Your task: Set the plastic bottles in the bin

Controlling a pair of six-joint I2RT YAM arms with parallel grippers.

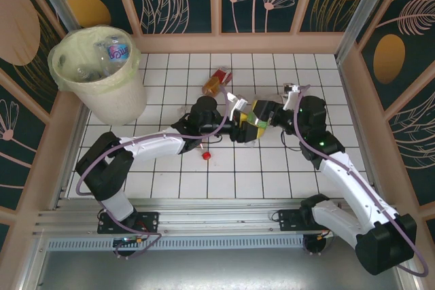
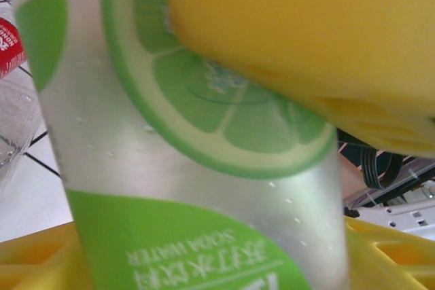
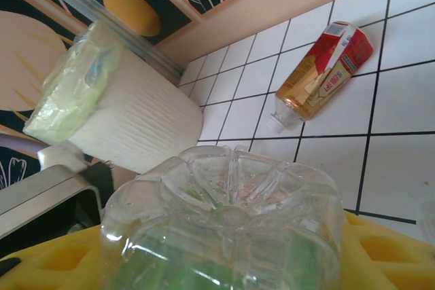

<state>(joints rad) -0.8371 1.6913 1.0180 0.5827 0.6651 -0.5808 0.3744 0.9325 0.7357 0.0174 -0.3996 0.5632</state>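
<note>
Surrounding the lime-label bottle (image 2: 204,168): amber bottle (image 1: 216,81), red-capped bottle, distant bin (image 1: 115,96).

— How's your overhead picture?
— Bright and even. The white bench (image 1: 272,168) is lit from above, and your arms throw only short, soft shadows.
— And your left wrist?
— Too close: the lime-label bottle (image 2: 190,168) is soft, the yellow pad (image 2: 306,32) a blur, and the tiles at the left are washed out.
— Your right wrist?
— That bottle's clear base is hazy up close, with small glints. The bin (image 3: 129,120) and amber bottle (image 3: 323,73) are sharp.
</note>
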